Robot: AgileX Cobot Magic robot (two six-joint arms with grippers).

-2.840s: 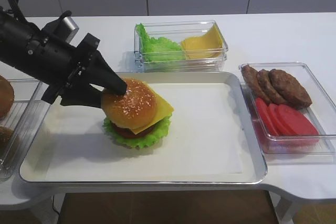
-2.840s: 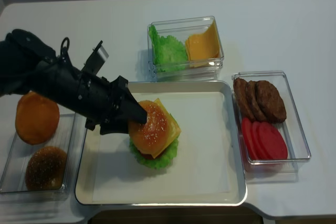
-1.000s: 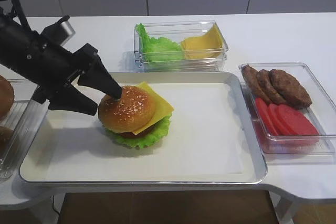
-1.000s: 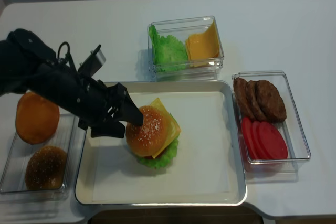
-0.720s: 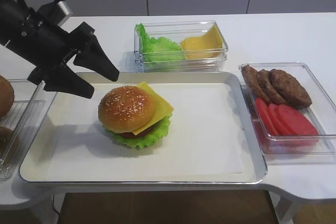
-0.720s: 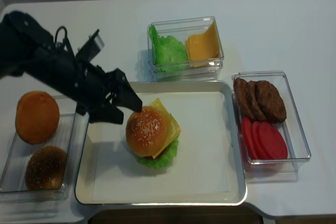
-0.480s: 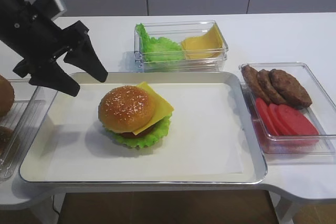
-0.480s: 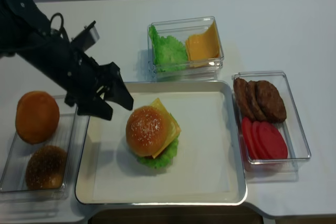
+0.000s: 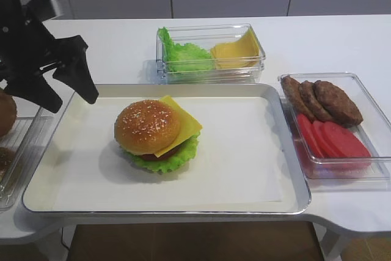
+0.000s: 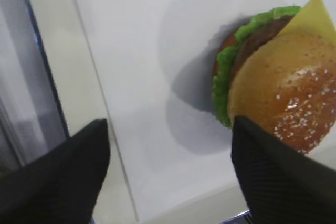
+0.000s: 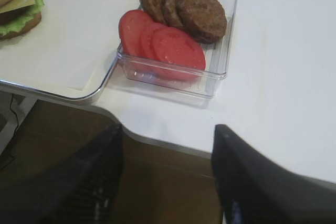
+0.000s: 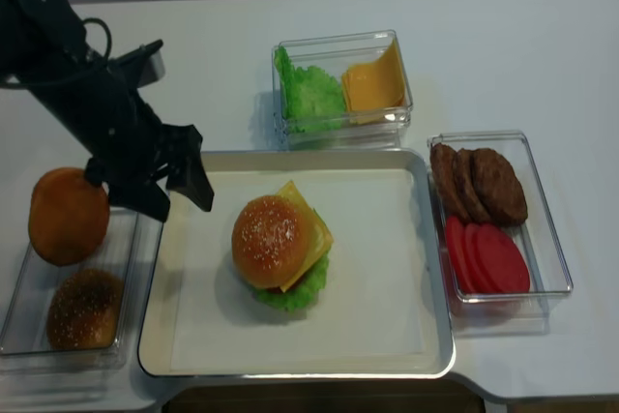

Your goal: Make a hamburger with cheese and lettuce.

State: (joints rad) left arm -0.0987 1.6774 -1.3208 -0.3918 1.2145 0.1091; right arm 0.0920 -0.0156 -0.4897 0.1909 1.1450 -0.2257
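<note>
The hamburger (image 9: 156,134) stands on the left half of the metal tray (image 9: 244,151), topped by a sesame bun. Its yellow cheese (image 9: 184,123) sticks out to the right, and the ruffled green lettuce (image 9: 168,162) shows underneath. In the overhead view the hamburger (image 12: 279,250) is down and to the right of my left gripper (image 12: 182,208). That left gripper (image 9: 73,103) hangs open and empty above the tray's left rim. The left wrist view shows the hamburger (image 10: 278,93) beside the right finger, apart from it. My right gripper (image 11: 168,128) is open and empty beyond the table's front edge.
A clear box (image 9: 211,53) behind the tray holds a heap of green leaves and yellow slices. On the right, another box (image 9: 330,123) holds brown patties and red tomato slices. Left of the tray is a bun box (image 12: 68,278) with two brown buns.
My left gripper has let go of the bun top and drawn back to the left, off the hamburger. The hamburger stays on the tray.
</note>
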